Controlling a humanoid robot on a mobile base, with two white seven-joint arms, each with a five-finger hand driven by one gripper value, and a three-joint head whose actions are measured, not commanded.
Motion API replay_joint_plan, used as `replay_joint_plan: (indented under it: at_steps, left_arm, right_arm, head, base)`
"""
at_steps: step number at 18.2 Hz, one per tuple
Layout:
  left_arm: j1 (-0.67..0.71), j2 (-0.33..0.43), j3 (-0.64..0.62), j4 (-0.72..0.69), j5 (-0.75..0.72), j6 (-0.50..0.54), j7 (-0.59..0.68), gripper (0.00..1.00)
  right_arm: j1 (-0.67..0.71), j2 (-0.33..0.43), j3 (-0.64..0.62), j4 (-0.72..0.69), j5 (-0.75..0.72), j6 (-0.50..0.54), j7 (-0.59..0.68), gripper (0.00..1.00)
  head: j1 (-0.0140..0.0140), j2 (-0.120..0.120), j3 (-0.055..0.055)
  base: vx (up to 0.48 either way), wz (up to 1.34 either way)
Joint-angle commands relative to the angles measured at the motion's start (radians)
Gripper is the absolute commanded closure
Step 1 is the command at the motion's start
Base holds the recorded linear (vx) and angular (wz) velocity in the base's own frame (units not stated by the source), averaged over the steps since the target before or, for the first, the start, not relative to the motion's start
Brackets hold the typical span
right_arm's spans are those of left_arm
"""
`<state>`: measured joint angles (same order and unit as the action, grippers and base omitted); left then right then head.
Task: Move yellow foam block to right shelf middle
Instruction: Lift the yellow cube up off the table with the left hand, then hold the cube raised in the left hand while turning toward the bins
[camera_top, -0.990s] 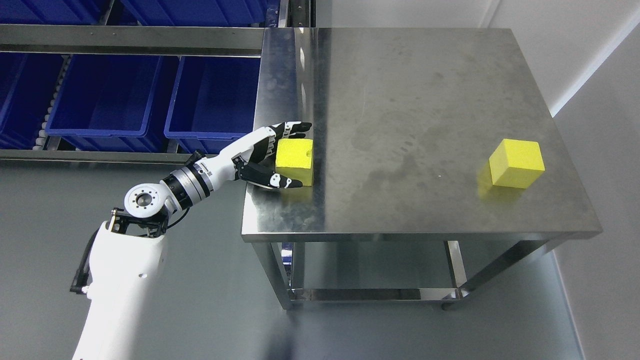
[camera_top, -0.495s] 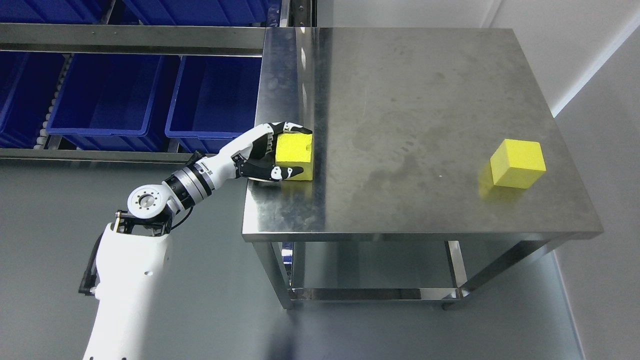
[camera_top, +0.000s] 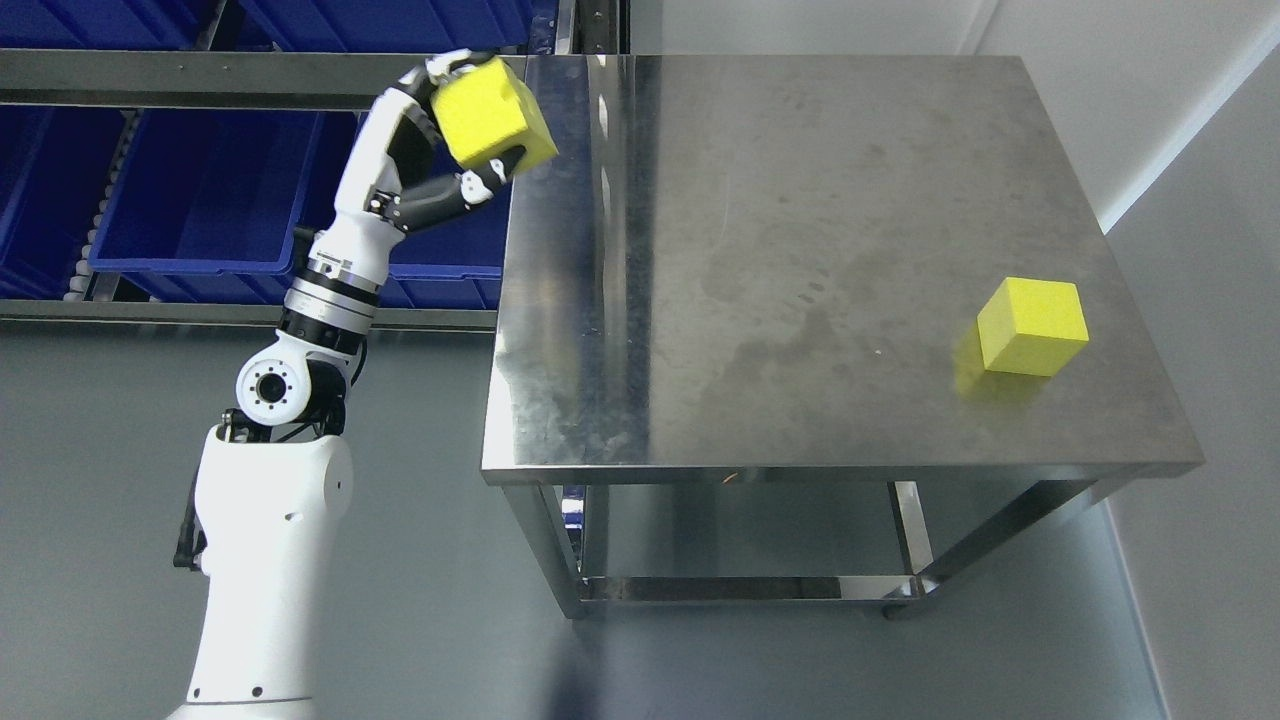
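My left hand (camera_top: 452, 130) is shut on a yellow foam block (camera_top: 492, 122), held tilted in the air at the table's far left corner, just in front of the shelf rail (camera_top: 200, 80). Its thumb presses the block's underside and the fingers wrap over the top left. A second yellow foam block (camera_top: 1032, 326) rests on the steel table (camera_top: 780, 230) near the right edge. The right arm does not show in the head view.
Several blue bins (camera_top: 200, 195) fill the shelf at the left behind the raised arm. A wall runs close along the table's right side. Grey floor lies below the left arm, and the table has a lower rail frame (camera_top: 740, 588).
The left hand closed on the block at the table's left edge, then lifted it up and back toward the shelf, the forearm swinging from nearly level to steeply raised.
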<state>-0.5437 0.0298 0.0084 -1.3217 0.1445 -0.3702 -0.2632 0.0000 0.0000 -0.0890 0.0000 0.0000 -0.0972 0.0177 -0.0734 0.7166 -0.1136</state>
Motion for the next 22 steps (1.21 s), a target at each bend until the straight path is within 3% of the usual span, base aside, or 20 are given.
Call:
replay_joint_plan:
  at_steps: [1, 6, 9, 13, 22]
  left_arm:
    - [-0.007, -0.012, 0.038, -0.040, 0.035, -0.039, 0.303, 0.61]
    - [0.143, -0.012, -0.027, -0.135, 0.035, -0.018, 0.322, 0.62]
    - [0.220, -0.012, -0.041, -0.206, 0.035, 0.049, 0.322, 0.62]
    - [0.241, -0.012, -0.041, -0.231, 0.035, 0.094, 0.312, 0.62]
    - [0.255, -0.012, -0.030, -0.232, 0.035, 0.093, 0.308, 0.62]
  right_arm:
    - [-0.002, -0.017, 0.000, -0.017, 0.000, 0.001, 0.001, 0.00]
    - [-0.002, -0.017, 0.000, -0.017, 0.000, 0.001, 0.001, 0.00]
    - [-0.002, -0.017, 0.000, -0.017, 0.000, 0.001, 0.001, 0.00]
    - [-0.002, -0.017, 0.000, -0.017, 0.000, 0.001, 0.001, 0.00]
    - [-0.002, -0.017, 0.000, -0.017, 0.000, 0.001, 0.001, 0.00]
  head:
    - [0.0000, 0.000, 0.000]
    - [0.0000, 0.000, 0.000]
    - [0.0000, 0.000, 0.000]
    - [0.0000, 0.000, 0.000]
    - [0.0000, 0.000, 0.000]
  base:
    - [0.000, 0.00]
    - [-0.005, 0.01]
    - [-0.003, 0.01]
    - [-0.025, 0.16]
    - [-0.011, 0.61]
